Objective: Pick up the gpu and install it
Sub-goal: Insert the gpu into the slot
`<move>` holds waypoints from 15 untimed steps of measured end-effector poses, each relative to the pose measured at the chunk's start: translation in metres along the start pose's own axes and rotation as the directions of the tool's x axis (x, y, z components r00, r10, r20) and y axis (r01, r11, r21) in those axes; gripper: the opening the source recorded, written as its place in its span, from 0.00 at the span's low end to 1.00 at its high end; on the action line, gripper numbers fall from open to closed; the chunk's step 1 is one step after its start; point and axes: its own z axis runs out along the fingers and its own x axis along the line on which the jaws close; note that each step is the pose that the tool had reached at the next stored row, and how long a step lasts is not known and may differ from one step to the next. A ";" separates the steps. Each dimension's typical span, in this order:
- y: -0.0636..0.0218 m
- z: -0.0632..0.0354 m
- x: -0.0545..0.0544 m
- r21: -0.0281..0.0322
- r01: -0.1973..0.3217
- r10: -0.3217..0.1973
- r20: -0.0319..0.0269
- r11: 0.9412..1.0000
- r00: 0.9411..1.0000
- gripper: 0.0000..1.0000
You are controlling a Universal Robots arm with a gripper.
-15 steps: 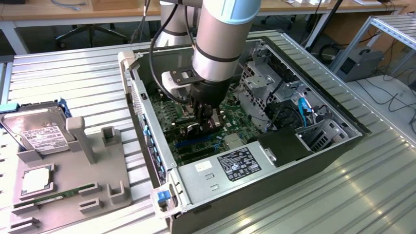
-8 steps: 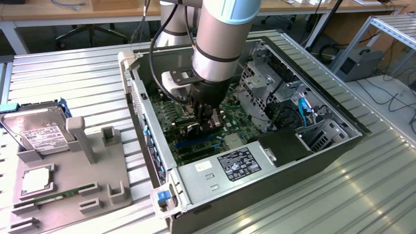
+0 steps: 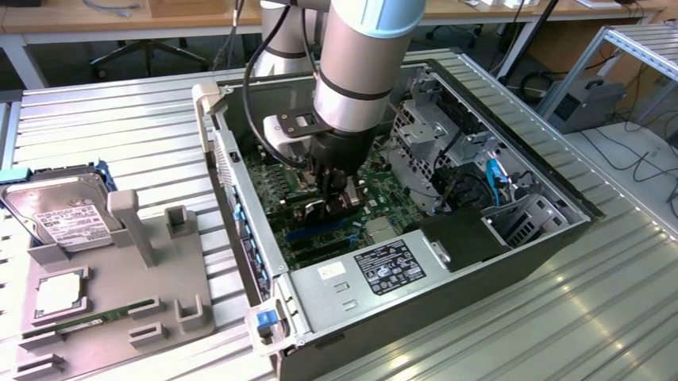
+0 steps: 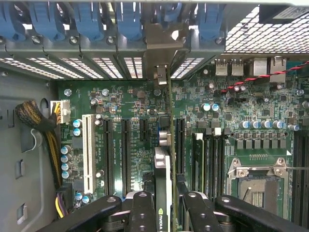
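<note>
We see the slim black rectangular gpu [image 4: 162, 174] edge-on, clamped between the black gripper [image 4: 163, 205] fingers [image 4: 142, 210], which close on it from both sides. Its silver metal end bracket [image 4: 161, 41] is at the far end from the gripper, by a row of blue plastic slot latches [image 4: 87, 19]. Directly beneath the gripper is the green motherboard [image 4: 120, 111], inside an open black metal computer case [image 3: 498, 274]. We cannot tell whether the card is seated. Well apart from the gripper, outside the case, a silver hard drive with white label [image 3: 63, 214] sits by a grey plastic parts holder [image 3: 106, 286].

Bright, even light falls from above. The tabletop [image 3: 551, 317] glares beside the case, which sits shadowed beneath my gripper [image 3: 335, 208].
</note>
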 end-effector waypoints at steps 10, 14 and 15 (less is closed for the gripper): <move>0.0001 -0.0041 0.000 0.000 -0.012 0.012 0.000 1.000 1.000 0.27; 0.0001 -0.0043 0.001 0.001 -0.027 0.027 0.000 1.000 1.000 0.27; 0.0001 -0.0052 0.001 0.001 -0.029 0.029 0.000 1.000 1.000 0.27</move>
